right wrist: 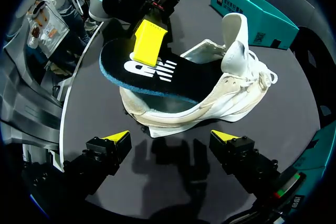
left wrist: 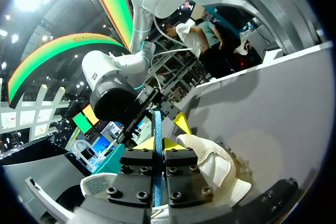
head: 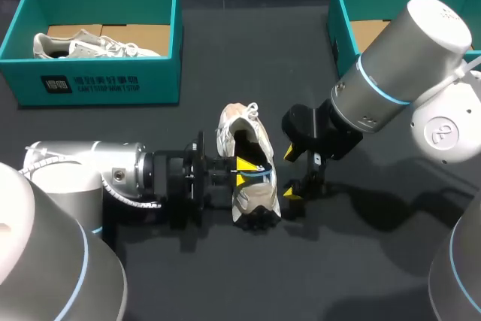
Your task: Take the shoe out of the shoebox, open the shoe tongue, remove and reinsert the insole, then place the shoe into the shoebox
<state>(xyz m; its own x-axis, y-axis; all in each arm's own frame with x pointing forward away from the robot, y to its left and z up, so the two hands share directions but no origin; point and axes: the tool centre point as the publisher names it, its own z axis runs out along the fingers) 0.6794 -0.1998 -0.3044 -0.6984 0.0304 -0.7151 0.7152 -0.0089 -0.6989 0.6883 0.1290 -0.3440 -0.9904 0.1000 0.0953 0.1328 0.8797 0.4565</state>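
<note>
A white sneaker lies on its sole mid-table, toe toward the far side. Its dark insole, blue-edged with a white logo, slants out of the shoe opening; the front end is still inside. My left gripper comes in from the left at the heel and is shut on the insole's raised heel end; in the left wrist view the blue edge stands pinched between the yellow tips of the gripper. My right gripper stands open just right of the shoe, its fingers apart with nothing between them, facing the sneaker's side.
A teal shoebox at the far left holds a second white shoe. Another teal shoebox stands at the far right, partly behind my right arm. The dark tabletop runs bare in front of the shoe.
</note>
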